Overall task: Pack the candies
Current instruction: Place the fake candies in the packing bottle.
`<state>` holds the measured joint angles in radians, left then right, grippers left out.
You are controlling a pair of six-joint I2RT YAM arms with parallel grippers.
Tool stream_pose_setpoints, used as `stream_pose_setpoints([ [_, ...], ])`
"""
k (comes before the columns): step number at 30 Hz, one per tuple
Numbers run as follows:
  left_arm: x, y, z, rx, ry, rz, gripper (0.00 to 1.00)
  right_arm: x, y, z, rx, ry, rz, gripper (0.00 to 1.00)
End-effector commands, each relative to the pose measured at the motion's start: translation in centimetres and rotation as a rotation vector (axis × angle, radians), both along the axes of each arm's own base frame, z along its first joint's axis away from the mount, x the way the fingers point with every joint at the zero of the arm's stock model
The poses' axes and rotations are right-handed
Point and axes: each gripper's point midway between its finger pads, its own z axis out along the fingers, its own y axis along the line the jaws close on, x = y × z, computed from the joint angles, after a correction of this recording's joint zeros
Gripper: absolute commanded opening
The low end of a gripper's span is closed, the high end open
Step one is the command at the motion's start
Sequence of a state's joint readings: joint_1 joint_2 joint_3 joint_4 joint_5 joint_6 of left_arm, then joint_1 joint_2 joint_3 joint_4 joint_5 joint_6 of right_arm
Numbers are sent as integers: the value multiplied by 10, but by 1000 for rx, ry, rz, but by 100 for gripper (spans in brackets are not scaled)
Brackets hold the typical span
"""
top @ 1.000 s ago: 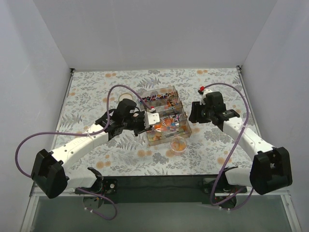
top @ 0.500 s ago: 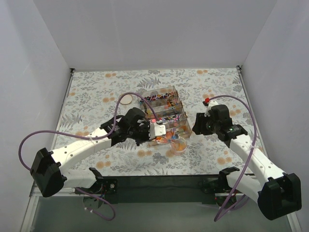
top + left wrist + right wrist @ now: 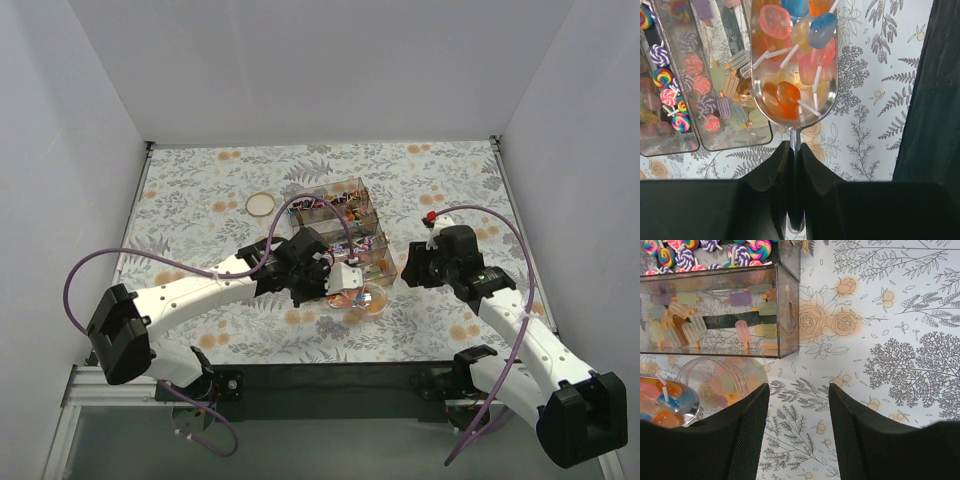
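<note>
Left fingers (image 3: 767, 172) grip the handle of a metal scoop (image 3: 756, 85) heaped with lollipop candies (image 3: 788, 95), just off the near end of the compartment box (image 3: 788, 300). More candies fill the box. Right fingers (image 3: 752, 430) stand open and empty above the table (image 3: 900, 300), just right of the box.

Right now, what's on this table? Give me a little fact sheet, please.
Left gripper: shut on the handle of a metal scoop
Scoop load: heaped lollipop candies, orange, pink, blue
Right gripper: open, empty, above the floral tablecloth
Compartment box: clear, holding swirl lollipops and popsicle candies
Round jar: open, partly filled, beside the scoop
Gold lid: lying apart from the jar
</note>
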<state>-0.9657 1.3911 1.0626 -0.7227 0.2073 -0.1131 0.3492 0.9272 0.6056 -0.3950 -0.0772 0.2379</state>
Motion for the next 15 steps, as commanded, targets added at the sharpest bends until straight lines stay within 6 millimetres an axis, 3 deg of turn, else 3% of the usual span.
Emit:
stream_pose_setpoints([
  [1, 5, -5, 16, 12, -35, 10, 0, 2, -1, 5, -6, -35, 2, 58],
  [15, 5, -11, 14, 145, -57, 10, 0, -1, -7, -1, -26, -43, -9, 59],
])
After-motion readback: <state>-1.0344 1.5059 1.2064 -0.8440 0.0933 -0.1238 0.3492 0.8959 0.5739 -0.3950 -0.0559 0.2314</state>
